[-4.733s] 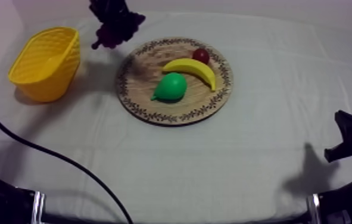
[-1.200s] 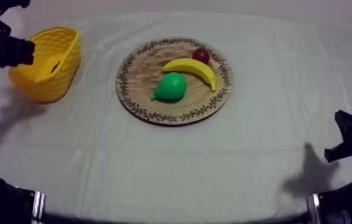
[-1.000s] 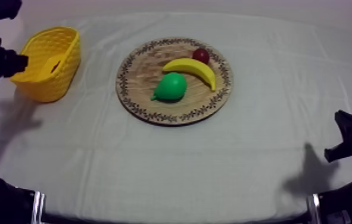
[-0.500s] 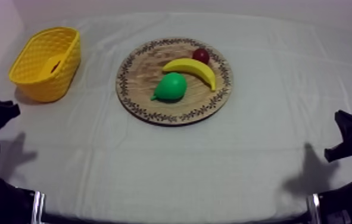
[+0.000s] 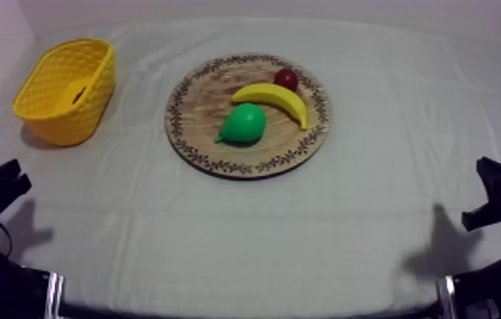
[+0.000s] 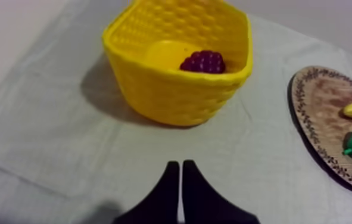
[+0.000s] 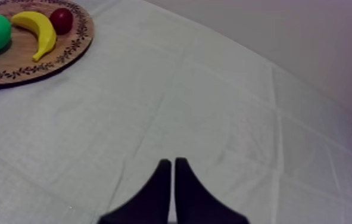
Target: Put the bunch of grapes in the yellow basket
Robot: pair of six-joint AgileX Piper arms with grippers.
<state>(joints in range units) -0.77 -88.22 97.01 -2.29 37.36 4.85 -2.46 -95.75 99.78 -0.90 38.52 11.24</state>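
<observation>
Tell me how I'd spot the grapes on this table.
Find the yellow basket beside the round wooden board. Inside it lies the bunch of grapes, a dark purple knobbly cluster; the banana, pear and small red fruit are smooth and sit on the board.

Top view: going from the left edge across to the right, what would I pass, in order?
In order: left gripper → yellow basket → wooden board, with the pear and then the small red fruit on it → right gripper.
</observation>
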